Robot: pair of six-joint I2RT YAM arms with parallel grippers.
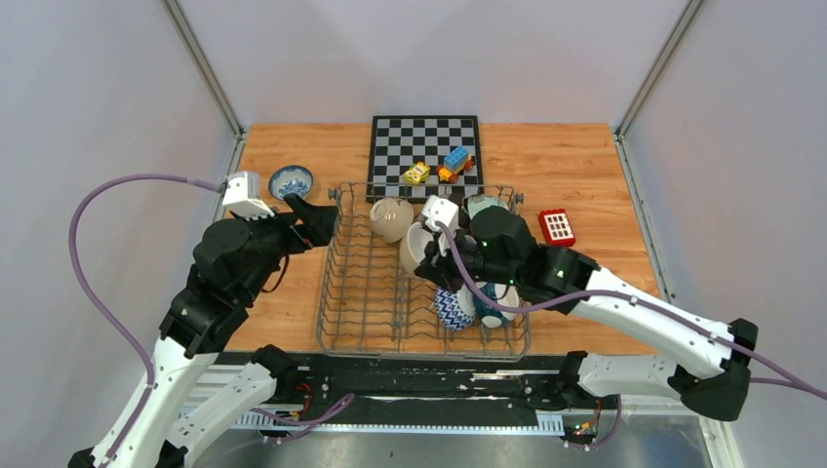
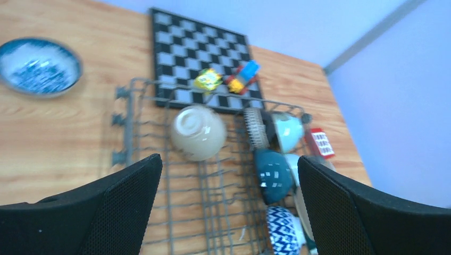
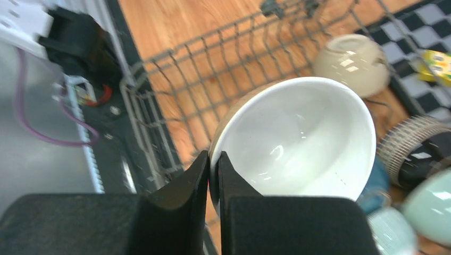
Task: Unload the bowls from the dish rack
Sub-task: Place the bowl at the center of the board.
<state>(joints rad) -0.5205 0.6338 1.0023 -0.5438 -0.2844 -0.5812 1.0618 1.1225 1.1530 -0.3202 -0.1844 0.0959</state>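
The grey wire dish rack [image 1: 371, 302] stands at the table's near middle. My right gripper [image 3: 214, 159] is shut on the rim of a white bowl [image 3: 298, 138], which is tilted up over the rack [image 3: 202, 69]. Near the rack's far edge, left of centre, sits a cream bowl [image 2: 198, 132] lying upside down; along the right side sit a dark teal bowl [image 2: 272, 175], a pale mint bowl [image 2: 287, 132] and a blue-and-white zigzag bowl [image 2: 282, 231]. A blue-and-white bowl [image 1: 291, 180] rests on the table at the far left. My left gripper [image 2: 230, 164] hangs open and empty over the rack's far-left corner.
A black-and-white chessboard [image 1: 425, 136] lies behind the rack with a yellow toy block [image 1: 416, 174] and a blue-and-orange one [image 1: 455, 162] on it. A small red-and-white object [image 1: 557, 226] lies right of the rack. The table's near edge and arm bases sit just below the rack.
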